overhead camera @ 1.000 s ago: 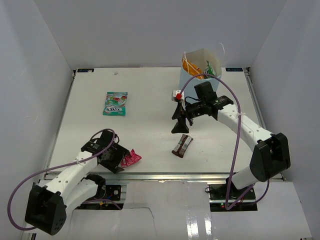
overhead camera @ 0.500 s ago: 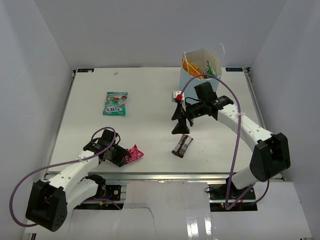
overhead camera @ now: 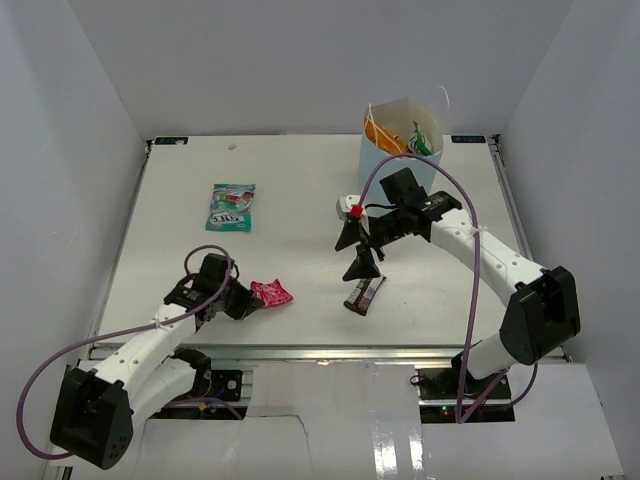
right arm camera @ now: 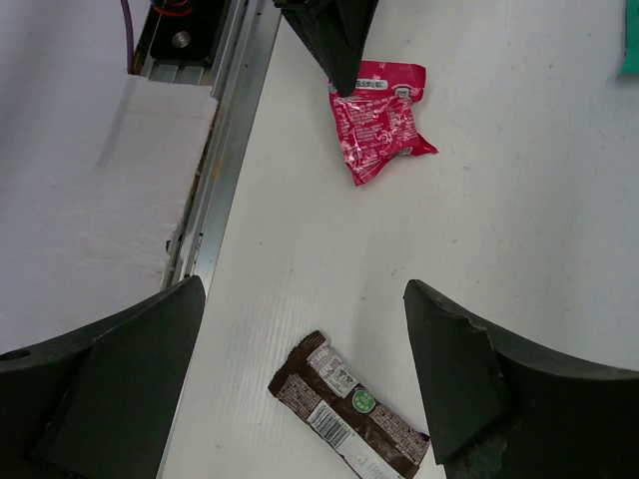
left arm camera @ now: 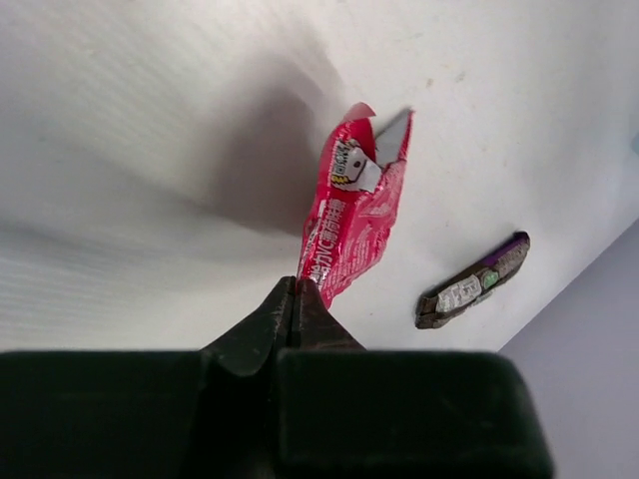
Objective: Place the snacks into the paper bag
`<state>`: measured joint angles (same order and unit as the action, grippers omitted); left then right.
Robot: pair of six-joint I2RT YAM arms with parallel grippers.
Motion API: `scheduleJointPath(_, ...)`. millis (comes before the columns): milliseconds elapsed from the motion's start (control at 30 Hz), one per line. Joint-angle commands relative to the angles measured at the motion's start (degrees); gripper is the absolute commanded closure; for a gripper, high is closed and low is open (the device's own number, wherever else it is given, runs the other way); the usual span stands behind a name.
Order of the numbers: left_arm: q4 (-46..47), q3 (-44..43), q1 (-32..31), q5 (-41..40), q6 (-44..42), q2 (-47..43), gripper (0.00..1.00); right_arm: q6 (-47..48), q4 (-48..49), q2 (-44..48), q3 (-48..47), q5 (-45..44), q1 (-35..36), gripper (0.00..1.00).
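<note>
My left gripper [overhead camera: 245, 300] [left arm camera: 293, 291] is shut on the near end of the small pink packet [overhead camera: 271, 293] [left arm camera: 355, 215], which lies near the table's front edge. In the right wrist view the same packet [right arm camera: 377, 120] lies under the left gripper's dark fingertips [right arm camera: 334, 40]. The dark brown bar [overhead camera: 364, 294] [right arm camera: 349, 409] [left arm camera: 471, 284] lies flat to the right. My right gripper [overhead camera: 356, 250] [right arm camera: 303, 289] hangs open well above it, not touching. A teal-green-red pouch [overhead camera: 231, 207] lies at the left. The light-blue paper bag [overhead camera: 385, 168] stands upright at the back.
Inside the paper bag are an orange chip bag [overhead camera: 378, 135] and a green packet [overhead camera: 422, 140]. The metal rail [right arm camera: 215, 190] runs along the table's front edge close to the bar. White walls enclose the table on three sides.
The left gripper has closed on the pink packet, which shifted a little to the right. The right gripper has shifted slightly over the brown bar.
</note>
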<state>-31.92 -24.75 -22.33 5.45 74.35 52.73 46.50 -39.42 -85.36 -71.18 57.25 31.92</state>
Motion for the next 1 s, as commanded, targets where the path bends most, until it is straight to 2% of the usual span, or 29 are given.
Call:
scheduleJointPath(0,6.16,0.84,0.09,1.75,-4.64,-1.84,0.93,9.63,-4.87,0.90,-2.13,3.30,1.65,0.14)
scheduleJointPath(67,9.58,1.37,0.09,3.50,-6.31,-2.37,1.00,10.89,-4.27,1.78,-0.81,1.38,3.58,0.13)
scheduleJointPath(167,13.28,1.90,0.09,5.79,-8.07,-2.19,1.00,10.90,-0.33,2.39,0.25,-4.05,6.91,0.14)
scheduleJointPath(233,15.74,1.11,0.09,7.28,-8.86,-1.49,1.00,6.09,5.20,3.36,2.44,-9.15,9.29,0.14)
scheduleJointPath(333,17.94,-1.07,0.09,10.18,-9.48,-0.88,1.00,1.33,17.59,4.41,6.57,-21.01,14.73,0.14)
scheduleJointPath(367,18.38,-1.78,0.09,11.50,-9.40,-0.35,1.00,-3.39,21.45,4.50,7.71,-28.53,17.62,0.13)
scheduleJointPath(400,18.82,-2.31,0.09,12.38,-9.31,0.17,1.00,-5.00,27.49,4.24,9.37,-31.91,18.87,0.13)
scheduleJointPath(533,20.93,-4.60,0.09,16.33,-6.68,2.99,1.00,-8.62,39.14,3.54,13.07,-47.98,24.66,0.10)
scheduleJointPath(800,25.76,-7.23,0.09,22.66,-1.22,8.08,1.00,-2.66,48.90,1.96,16.16,-56.90,28.37,0.11)
scheduleJointPath(967,26.04,-8.99,0.09,24.87,-0.96,9.67,1.00,-0.10,45.85,1.69,15.46,-55.33,28.37,0.12)
